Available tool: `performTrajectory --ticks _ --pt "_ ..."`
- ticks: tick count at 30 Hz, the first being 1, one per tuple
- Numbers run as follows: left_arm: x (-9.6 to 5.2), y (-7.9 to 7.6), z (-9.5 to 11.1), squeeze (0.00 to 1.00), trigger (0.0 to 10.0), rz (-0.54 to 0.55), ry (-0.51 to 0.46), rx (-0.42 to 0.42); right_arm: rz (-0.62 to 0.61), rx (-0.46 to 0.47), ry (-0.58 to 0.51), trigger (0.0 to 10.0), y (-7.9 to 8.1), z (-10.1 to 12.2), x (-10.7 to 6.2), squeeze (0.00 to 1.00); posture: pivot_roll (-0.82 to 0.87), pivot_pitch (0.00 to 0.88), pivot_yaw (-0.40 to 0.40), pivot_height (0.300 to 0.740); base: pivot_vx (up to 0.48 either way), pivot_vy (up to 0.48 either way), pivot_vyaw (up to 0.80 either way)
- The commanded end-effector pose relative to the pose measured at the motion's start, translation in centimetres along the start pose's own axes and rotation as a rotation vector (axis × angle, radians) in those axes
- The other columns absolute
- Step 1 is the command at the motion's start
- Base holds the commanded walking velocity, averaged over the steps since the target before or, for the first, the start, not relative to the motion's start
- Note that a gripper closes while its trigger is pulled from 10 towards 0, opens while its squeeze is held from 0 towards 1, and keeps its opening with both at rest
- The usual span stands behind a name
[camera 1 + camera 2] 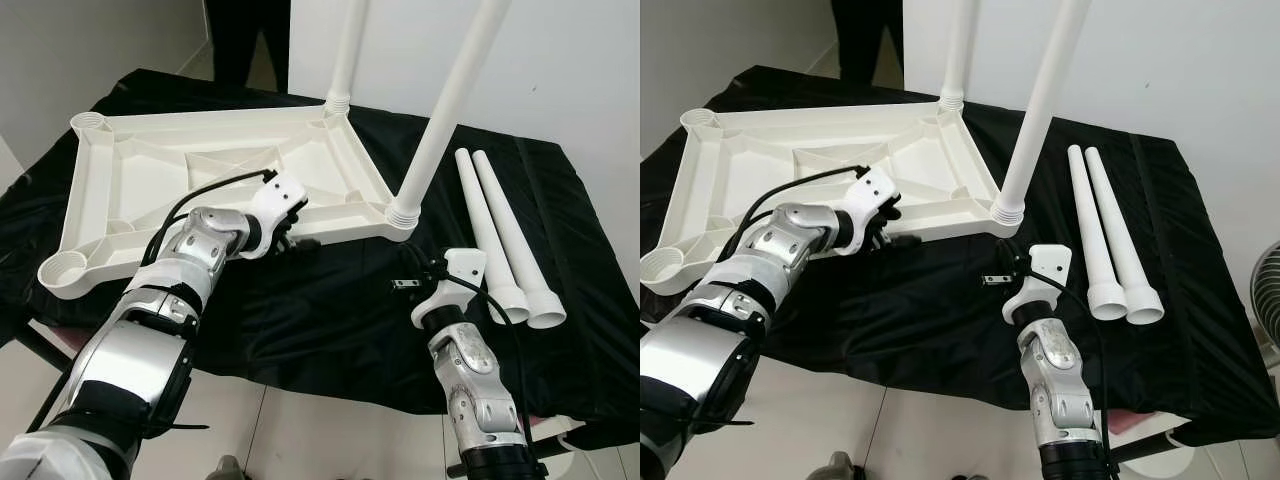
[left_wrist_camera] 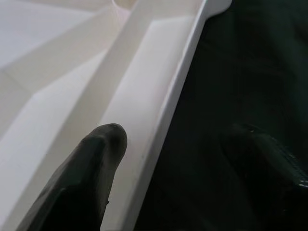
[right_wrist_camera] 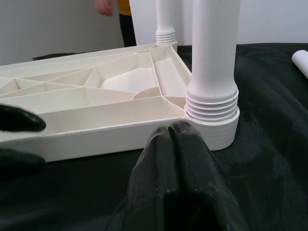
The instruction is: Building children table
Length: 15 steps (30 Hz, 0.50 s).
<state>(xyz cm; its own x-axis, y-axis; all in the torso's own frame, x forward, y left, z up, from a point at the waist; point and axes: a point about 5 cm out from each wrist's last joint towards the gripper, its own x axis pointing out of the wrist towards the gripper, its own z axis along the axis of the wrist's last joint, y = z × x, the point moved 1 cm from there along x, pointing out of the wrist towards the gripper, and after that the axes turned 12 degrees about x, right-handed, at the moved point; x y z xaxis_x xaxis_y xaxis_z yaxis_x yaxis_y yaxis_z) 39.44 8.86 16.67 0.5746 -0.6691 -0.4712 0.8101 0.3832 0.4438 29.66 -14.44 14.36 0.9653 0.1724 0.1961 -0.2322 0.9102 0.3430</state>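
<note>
1. The white tabletop (image 1: 200, 175) lies upside down on the black cloth (image 1: 330, 320) that covers the worktop; its ribbed underside faces up.
2. Two white legs stand upright in the corner sockets on the robot's right side of the tabletop: the near leg (image 1: 440, 120) and the far leg (image 1: 347, 50); the two sockets on the left side, the far one (image 1: 88, 122) and the near one (image 1: 62, 270), hold nothing.
3. Two loose legs (image 1: 505, 235) lie side by side, touching, on the cloth to the right, apart from the tabletop.
4. The left claw (image 1: 292, 232) is at the near edge of the tabletop; its fingers are spread, one finger (image 2: 91, 168) over the white rim and the other on the cloth side, straddling the edge.
5. The right claw (image 1: 408, 282) hovers low over the cloth, just before the corner with the near leg; its fingers (image 3: 175, 154) are pressed together, holding nothing.
6. A person's legs (image 1: 245, 40) stand behind the worktop.
</note>
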Motion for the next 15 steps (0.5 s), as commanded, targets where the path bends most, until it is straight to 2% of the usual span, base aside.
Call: performTrajectory --ticks 1,6,15 --pt "0.2 0.6 -0.4 0.00 10.0 0.117 0.062 0.025 -0.002 -0.003 0.012 10.0 -0.1 -0.2 0.0 0.00 0.09 0.026 -0.042 0.740 0.000 0.000 0.00" --pt "0.1 1.0 -1.4 0.00 10.0 0.166 0.136 -0.022 -0.004 -0.004 0.011 10.0 -0.2 -0.1 0.0 0.00 0.09 0.031 -0.039 0.740 0.000 0.000 0.00" --pt "0.1 1.3 -1.5 0.00 10.0 0.226 0.149 -0.083 -0.008 0.002 0.008 10.0 -0.1 -0.2 0.0 0.00 0.09 0.037 -0.031 0.740 0.000 0.000 0.00"
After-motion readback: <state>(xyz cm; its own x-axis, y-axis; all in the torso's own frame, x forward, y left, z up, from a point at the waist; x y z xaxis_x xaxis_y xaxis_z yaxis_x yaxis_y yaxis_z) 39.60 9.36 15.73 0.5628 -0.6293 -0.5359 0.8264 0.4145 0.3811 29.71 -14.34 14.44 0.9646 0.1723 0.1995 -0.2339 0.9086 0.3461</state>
